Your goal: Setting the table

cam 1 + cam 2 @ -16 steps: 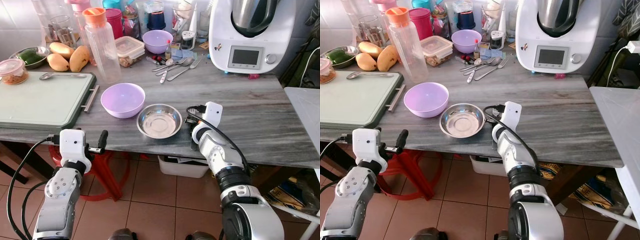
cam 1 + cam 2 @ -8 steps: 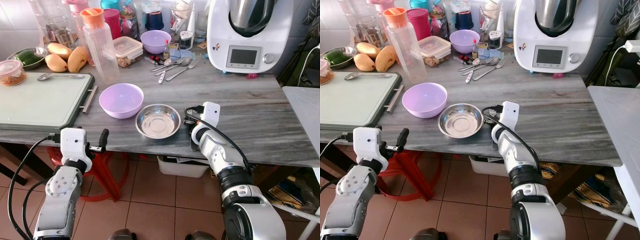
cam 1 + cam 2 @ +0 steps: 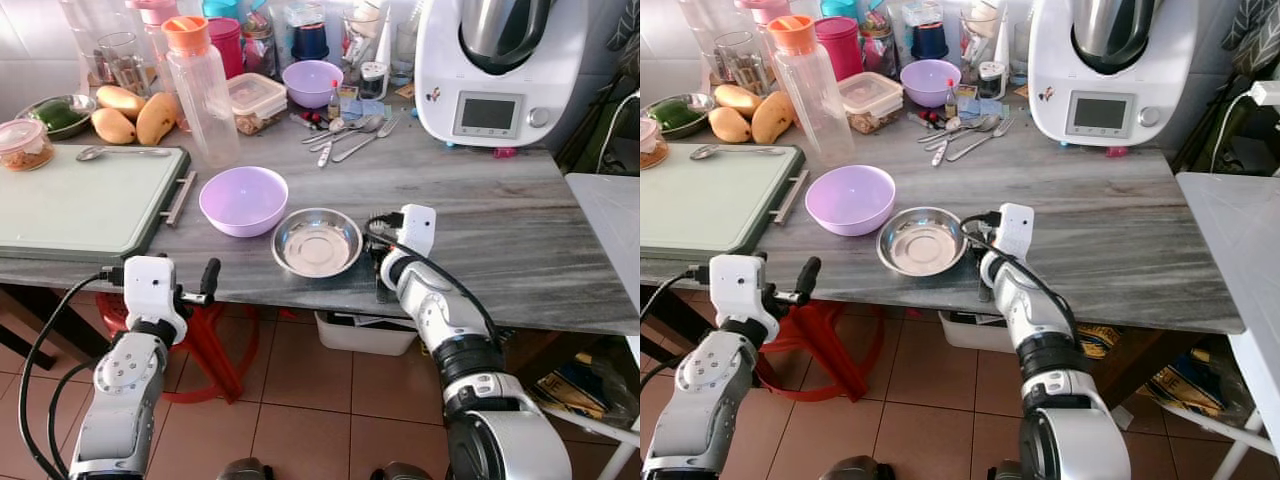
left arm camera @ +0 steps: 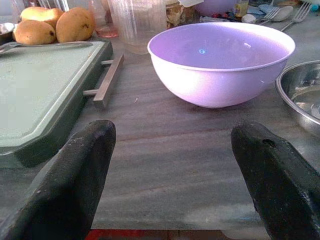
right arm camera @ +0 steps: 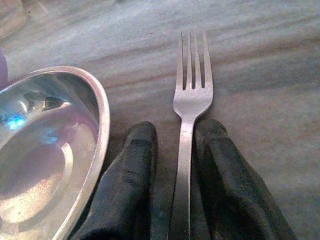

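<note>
A steel bowl point(image 3: 317, 241) sits near the front edge of the grey marble table point(image 3: 520, 230), with a larger purple bowl point(image 3: 244, 199) just to its left. My right gripper point(image 5: 176, 129) rests low on the table right beside the steel bowl point(image 5: 45, 150), open around the handle of a fork point(image 5: 192, 85). The fork lies flat with its tines pointing away from me. My left gripper point(image 4: 175, 132) is open and holds nothing. It hangs in front of the table edge point(image 3: 205, 280), facing the purple bowl point(image 4: 220, 62).
A green cutting board point(image 3: 80, 200) with a spoon point(image 3: 125, 152) fills the table's left. Behind it stand a clear bottle point(image 3: 203, 90), mangoes point(image 3: 130, 110), a small purple bowl point(image 3: 313, 82), loose cutlery point(image 3: 350, 135) and a white kitchen machine point(image 3: 495, 70). A red stool point(image 3: 215, 340) stands under the table.
My right gripper has slid slightly left with the fork, closer to the steel bowl. The left arm has barely moved.
</note>
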{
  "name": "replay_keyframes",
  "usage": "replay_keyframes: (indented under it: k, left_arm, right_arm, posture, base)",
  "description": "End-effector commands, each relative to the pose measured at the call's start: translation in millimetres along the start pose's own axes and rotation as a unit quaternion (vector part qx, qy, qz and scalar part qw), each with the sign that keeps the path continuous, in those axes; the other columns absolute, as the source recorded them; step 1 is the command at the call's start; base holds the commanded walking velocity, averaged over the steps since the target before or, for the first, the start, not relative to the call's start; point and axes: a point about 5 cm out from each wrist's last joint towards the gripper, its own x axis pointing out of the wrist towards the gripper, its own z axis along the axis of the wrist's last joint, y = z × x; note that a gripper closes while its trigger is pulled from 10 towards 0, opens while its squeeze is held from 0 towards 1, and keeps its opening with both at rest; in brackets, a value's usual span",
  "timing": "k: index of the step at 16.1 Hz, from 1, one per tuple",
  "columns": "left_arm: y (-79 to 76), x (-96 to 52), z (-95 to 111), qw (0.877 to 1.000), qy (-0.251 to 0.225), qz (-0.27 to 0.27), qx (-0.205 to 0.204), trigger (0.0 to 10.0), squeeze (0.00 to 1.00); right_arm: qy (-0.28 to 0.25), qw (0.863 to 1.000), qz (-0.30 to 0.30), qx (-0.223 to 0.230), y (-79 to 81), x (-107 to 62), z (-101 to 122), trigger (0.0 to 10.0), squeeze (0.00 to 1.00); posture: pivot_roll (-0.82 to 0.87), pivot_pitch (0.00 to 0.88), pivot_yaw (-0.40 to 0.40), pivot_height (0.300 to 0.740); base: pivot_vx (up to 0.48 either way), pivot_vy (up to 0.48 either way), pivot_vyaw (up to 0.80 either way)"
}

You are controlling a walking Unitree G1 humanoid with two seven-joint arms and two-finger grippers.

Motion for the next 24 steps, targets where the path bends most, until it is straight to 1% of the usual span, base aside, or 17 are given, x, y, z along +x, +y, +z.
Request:
replay_keyframes:
  k: [1, 3, 6, 10, 13, 16, 20, 24]
  left_arm:
    - [-0.6, 1.8, 1.1, 1.000, 0.002, 0.000, 0.002, 10.0, 0.00]
    - [-1.0, 2.6, 1.1, 1.000, 0.002, 0.000, 0.002, 10.0, 0.00]
    - [-1.2, 3.5, 1.1, 1.000, 0.002, 0.000, 0.001, 10.0, 0.00]
    - [-1.4, 4.8, 1.7, 1.000, 0.000, -0.001, 0.001, 10.0, 0.00]
    - [-1.6, 5.5, 2.6, 1.000, -0.002, -0.001, 0.000, 10.0, 0.00]
    - [-2.4, 6.9, 3.0, 1.000, -0.004, -0.003, -0.002, 10.0, 0.00]
    - [-3.4, 8.4, 3.6, 1.000, -0.007, -0.005, -0.004, 10.0, 0.00]
    - [-4.6, 9.1, 4.1, 1.000, -0.011, -0.003, -0.008, 10.0, 0.00]
  right_arm:
    - [0.059, 0.998, -0.019, -0.001, -8.5, -2.8, -27.8, 10.0, 1.00]
    - [0.045, 0.999, -0.020, -0.011, -9.1, -4.1, -23.2, 10.0, 1.00]
    - [0.043, 0.999, -0.022, -0.015, -10.2, -5.5, -23.1, 10.0, 1.00]
    - [0.036, 0.999, -0.031, -0.027, -13.5, -11.3, -24.9, 10.0, 1.00]
    - [0.017, 0.998, -0.042, -0.040, -19.4, -18.4, -22.1, 10.0, 1.00]
    - [0.011, 0.997, -0.059, -0.039, -27.9, -24.7, -21.2, 10.0, 1.00]
    - [0.007, 0.997, -0.068, -0.045, -30.8, -29.4, -21.7, 10.0, 1.00]
    - [-0.044, 0.994, -0.084, -0.060, -31.7, -37.2, -10.0, 10.0, 1.00]
  posture:
    - [0.04, 0.005, 0.053, 0.740]
    - [0.04, 0.004, 0.054, 0.740]
    - [0.03, 0.002, 0.055, 0.740]
    - [0.03, 0.000, 0.055, 0.740]
    - [0.03, 0.000, 0.058, 0.740]
    - [0.02, 0.000, 0.062, 0.740]
    - [0.02, 0.000, 0.059, 0.740]
    - [0.02, 0.000, 0.056, 0.740]
  base:
    - [0.000, 0.000, 0.00]
    - [0.000, 0.000, 0.00]
    - [0.000, 0.000, 0.00]
    - [0.000, 0.000, 0.00]
    - [0.000, 0.000, 0.00]
    - [0.000, 0.000, 0.00]
    - [0.000, 0.000, 0.00]
    - [0.000, 0.000, 0.00]
